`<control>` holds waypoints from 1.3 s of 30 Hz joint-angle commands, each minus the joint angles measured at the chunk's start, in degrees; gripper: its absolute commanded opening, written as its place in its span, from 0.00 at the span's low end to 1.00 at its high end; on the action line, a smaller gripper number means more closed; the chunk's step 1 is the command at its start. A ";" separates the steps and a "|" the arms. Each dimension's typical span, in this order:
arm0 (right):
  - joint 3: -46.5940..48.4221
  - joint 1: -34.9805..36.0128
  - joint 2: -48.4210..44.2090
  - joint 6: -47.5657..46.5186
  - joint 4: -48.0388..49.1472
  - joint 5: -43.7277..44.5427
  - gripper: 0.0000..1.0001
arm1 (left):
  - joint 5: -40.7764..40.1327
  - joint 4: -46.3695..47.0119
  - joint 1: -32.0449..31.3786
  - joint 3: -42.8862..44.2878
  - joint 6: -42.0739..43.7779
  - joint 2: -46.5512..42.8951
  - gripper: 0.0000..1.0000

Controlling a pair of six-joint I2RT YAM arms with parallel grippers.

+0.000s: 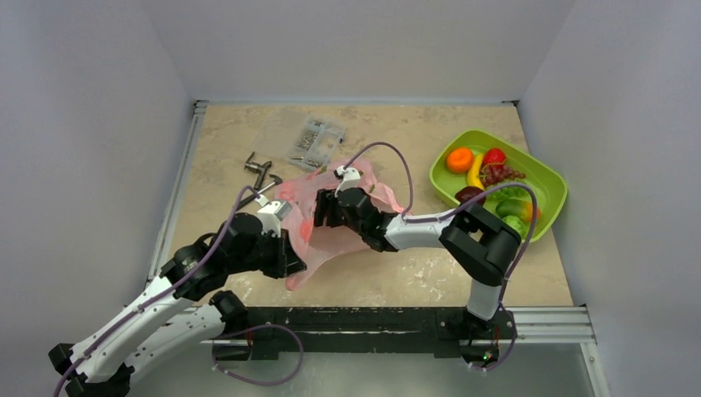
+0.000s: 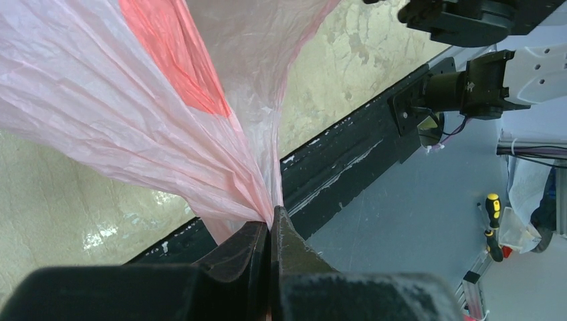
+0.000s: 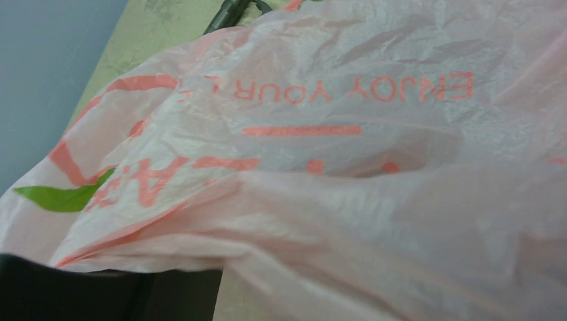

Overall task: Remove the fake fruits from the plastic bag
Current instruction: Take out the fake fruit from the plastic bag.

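Pink plastic bag (image 2: 100, 100) pinched in the left claw (image 2: 271, 224)

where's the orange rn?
Top external view, far right side: the orange sits at the left end of the lime-green tray, next to the banana.

One plastic bag (image 1: 318, 240). One green tray (image 1: 552, 180) holding fake fruits (image 1: 512, 208): one orange (image 1: 460, 159), one strawberry (image 1: 494, 156), one banana (image 1: 475, 173), one purple grape bunch (image 1: 501, 174), one plum (image 1: 469, 195); green ones unclear. One screw box (image 1: 314, 142).
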 commanded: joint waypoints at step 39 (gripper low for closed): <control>-8.35 0.87 -15.15 -2.61 -0.20 -15.76 0.00 | -6.04 1.22 -0.73 0.63 -3.58 0.08 0.00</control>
